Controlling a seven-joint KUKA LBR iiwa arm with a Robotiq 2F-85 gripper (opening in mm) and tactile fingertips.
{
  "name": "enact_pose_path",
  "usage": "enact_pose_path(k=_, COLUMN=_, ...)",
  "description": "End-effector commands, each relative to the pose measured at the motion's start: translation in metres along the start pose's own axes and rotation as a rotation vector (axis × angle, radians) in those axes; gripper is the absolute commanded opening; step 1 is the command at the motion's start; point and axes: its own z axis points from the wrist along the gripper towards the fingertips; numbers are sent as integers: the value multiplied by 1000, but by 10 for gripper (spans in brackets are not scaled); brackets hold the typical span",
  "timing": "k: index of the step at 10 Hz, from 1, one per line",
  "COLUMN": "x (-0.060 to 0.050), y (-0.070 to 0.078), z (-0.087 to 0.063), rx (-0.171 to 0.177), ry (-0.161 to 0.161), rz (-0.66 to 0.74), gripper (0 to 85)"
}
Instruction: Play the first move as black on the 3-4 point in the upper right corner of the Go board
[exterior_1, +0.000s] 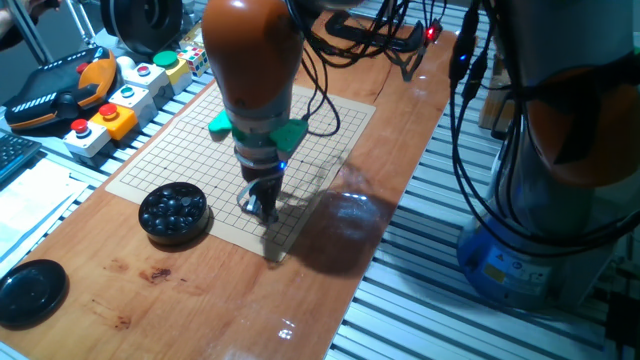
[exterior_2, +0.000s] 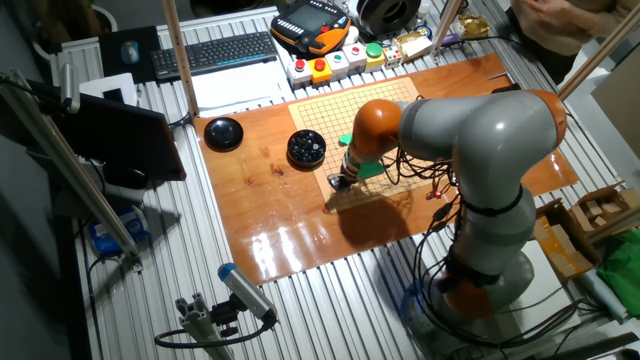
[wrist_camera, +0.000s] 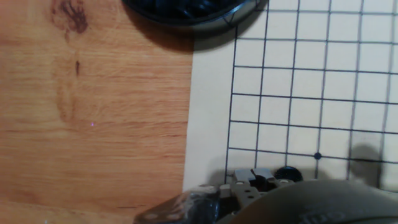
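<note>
Here, glossy round black stone (wrist_camera: 288, 173), gridded paper board (wrist_camera: 323, 93), wooden table (wrist_camera: 93, 112).

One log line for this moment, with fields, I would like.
arm: over Go board corner | end effector: low, jaw state unclear | stone bowl: beside board

One Go board (exterior_1: 200, 150) under end effector (exterior_1: 262, 208). One bowl (exterior_1: 173, 213) of black stones beside end effector; stones inside too many and too small to count. One black lid (exterior_1: 30, 291) farther off past bowl. One black stone (wrist_camera: 288, 175) at end effector tip in hand view. One star dot (wrist_camera: 318, 156) just beside it. One keyboard (exterior_2: 215, 53) well apart. One wooden table (exterior_1: 200, 300).
</note>
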Motion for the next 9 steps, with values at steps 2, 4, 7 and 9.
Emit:
enact_pose_path(k=2, x=-1, y=-5, z=-31, rx=18, ry=5, rz=9, gripper=7)
enact_pose_path(k=4, x=-6, y=-6, z=-65, rx=49, ry=7, rz=31, gripper=7)
enact_pose_path(k=7, x=-7, y=-8, z=-74, rx=56, ry=-34, rz=68, gripper=7)
enact_pose_path(k=9, x=-7, y=-8, z=-75, rx=56, ry=-43, rz=77, gripper=7)
